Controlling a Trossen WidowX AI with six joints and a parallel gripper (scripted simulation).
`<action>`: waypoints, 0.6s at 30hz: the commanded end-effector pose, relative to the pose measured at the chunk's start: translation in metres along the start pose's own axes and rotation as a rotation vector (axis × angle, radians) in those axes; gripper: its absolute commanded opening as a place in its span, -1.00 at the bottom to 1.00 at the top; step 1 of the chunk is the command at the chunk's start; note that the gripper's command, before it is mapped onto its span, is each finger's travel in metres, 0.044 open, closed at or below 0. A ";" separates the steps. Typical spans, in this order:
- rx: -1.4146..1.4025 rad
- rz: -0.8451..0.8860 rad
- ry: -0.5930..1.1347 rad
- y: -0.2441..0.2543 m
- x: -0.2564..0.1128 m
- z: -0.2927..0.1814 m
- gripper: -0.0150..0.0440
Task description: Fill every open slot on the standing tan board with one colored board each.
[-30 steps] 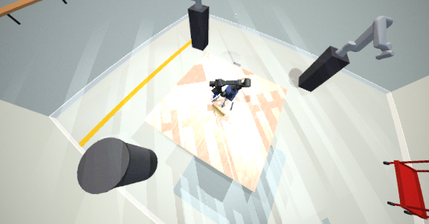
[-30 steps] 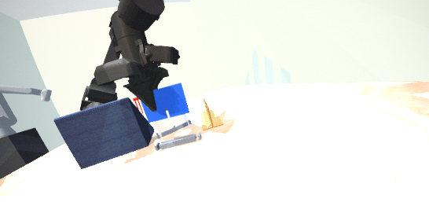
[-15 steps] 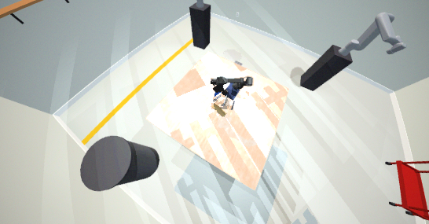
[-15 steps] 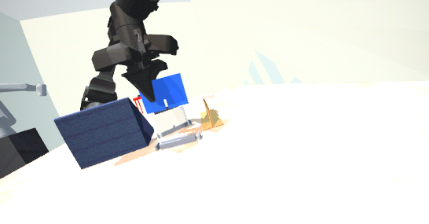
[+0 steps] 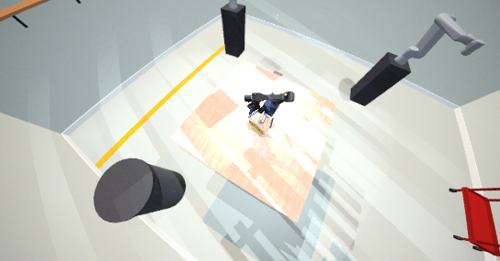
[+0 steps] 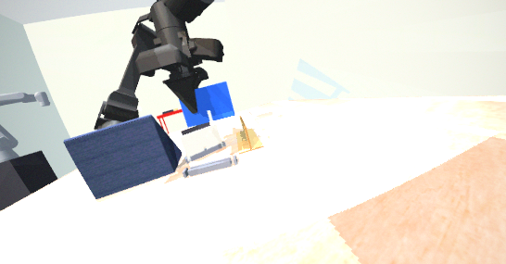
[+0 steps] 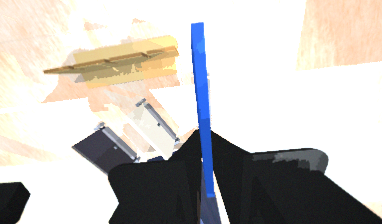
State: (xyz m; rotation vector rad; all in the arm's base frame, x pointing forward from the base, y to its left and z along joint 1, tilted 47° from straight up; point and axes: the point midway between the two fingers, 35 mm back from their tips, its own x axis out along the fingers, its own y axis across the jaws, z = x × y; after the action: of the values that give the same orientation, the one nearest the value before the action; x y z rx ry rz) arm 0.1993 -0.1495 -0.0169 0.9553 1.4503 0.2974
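The tool [image 6: 195,112] [image 7: 202,131] is closed on the blue board [image 6: 214,101] [image 7: 201,80], nearly shut around its thin edge. In the wrist view, the slotted tan board [image 6: 244,132] [image 7: 112,61] stands ahead and left, roughly crosswise to the blue board.

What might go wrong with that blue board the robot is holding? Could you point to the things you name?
The blue board [image 6: 215,100] [image 7: 199,75] is pinched at one end in the gripper [image 6: 196,112] [image 7: 204,132], so it might twist when pushed down. It also isn't over the tan board [image 6: 245,133] [image 7: 112,60] yet, and on the way it could clip the upright white board [image 6: 199,143] [image 7: 154,129].
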 end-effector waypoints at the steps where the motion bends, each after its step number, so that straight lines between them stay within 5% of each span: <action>1: -0.005 0.000 -0.008 0.007 -0.002 0.010 -0.49; 18: -0.029 0.004 -0.010 0.036 -0.002 0.041 -0.49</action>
State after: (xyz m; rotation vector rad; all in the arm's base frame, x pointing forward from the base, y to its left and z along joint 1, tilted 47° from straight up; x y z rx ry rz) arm 0.2401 -0.1445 -0.0012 0.9335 1.4400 0.3128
